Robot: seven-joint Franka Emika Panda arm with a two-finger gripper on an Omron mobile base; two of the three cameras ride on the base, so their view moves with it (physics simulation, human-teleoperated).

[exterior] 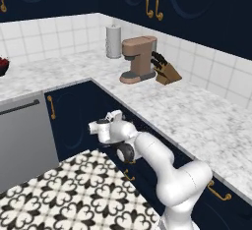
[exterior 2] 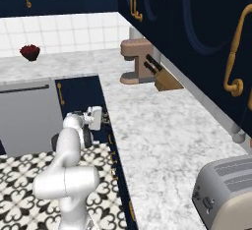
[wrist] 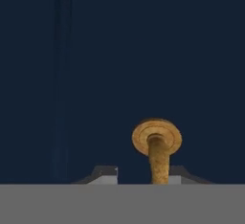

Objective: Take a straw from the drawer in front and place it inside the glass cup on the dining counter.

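1. At the far left, a bowl of dark red fruit (exterior: 2, 66) sat on the marble worktop (exterior: 197, 116), against the white tiles.
2. Below that stretch of worktop stood a steel dishwasher front (exterior: 24, 140), and just right of it a navy cabinet door with an upright brass pull (exterior: 50, 107).
3. The patterned black-and-white floor (exterior: 74, 189) spread out in front of these units.
4. The white arm (exterior: 152, 155) reached low and level from the base toward the navy fronts under the worktop's long run.
5. The hand (wrist: 142, 173) faced the drawer (wrist: 119, 50) head on and very close, just beneath the worktop's edge. The drawer front looked flush with its neighbours, so its inside was hidden.
6. In the hand view, the drawer's brass handle (wrist: 158, 141) showed as a round rosette with a post coming toward the camera. The post stood between the two finger tips, hard by the right one, with a dark gap to the left one. The fingers were only narrowly apart around the post; whether they actually pressed on it could not be told.
7. Farther along, in the corner of the worktop, stood a paper towel roll (exterior: 113, 42).
8. Beside it was a brown coffee machine (exterior: 139, 59).
9. Just right of that was a wooden knife block (exterior: 166, 71) with dark handles.
10. At the near right end of the worktop sat a grey toaster (exterior 2: 229, 194).
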